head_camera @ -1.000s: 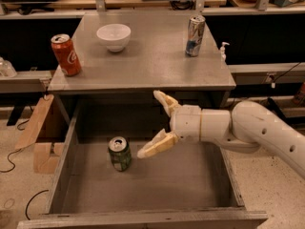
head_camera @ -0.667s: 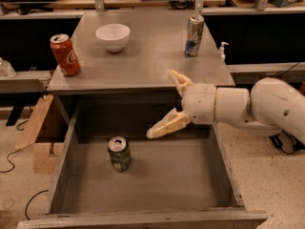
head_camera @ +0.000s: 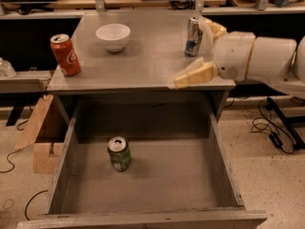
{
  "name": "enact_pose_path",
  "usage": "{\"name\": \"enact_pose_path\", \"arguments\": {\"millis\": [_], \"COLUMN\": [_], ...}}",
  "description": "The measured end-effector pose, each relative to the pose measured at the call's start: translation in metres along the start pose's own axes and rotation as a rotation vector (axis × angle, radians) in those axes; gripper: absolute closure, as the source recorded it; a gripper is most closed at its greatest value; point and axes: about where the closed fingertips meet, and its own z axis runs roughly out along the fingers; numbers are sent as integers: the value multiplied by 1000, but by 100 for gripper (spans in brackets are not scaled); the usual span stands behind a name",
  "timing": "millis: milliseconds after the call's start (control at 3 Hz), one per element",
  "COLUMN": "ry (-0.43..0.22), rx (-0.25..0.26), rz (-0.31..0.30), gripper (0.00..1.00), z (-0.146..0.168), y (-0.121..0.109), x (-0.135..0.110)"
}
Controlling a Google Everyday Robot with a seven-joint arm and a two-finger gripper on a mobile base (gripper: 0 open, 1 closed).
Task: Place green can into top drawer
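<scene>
The green can (head_camera: 119, 153) stands upright on the worn bottom of the open top drawer (head_camera: 157, 185), left of the drawer's middle. My gripper (head_camera: 198, 51) is open and empty, up over the right side of the tabletop, well above and to the right of the can. One finger (head_camera: 193, 74) points left over the table's front right edge; the other finger (head_camera: 215, 28) is in front of the slim silver-blue can's right side.
A red cola can (head_camera: 65, 55) stands at the table's left front corner. A white bowl (head_camera: 113, 36) sits at the back middle. Cardboard (head_camera: 40, 132) leans beside the drawer's left wall. Cables lie on the floor at right.
My gripper has risen from over the drawer and moved up and right to well above tabletop height. The green can stays standing in the drawer.
</scene>
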Motion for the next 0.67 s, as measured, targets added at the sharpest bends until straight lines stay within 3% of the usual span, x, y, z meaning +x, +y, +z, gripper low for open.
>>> {"name": "enact_pose_path", "arguments": {"millis": [333, 667], "ry": [24, 89], "rx": [109, 228], "rz": [-19, -52], "gripper": [0, 0], "z": [-19, -37], "y": [-25, -34], "x": [-31, -57]}}
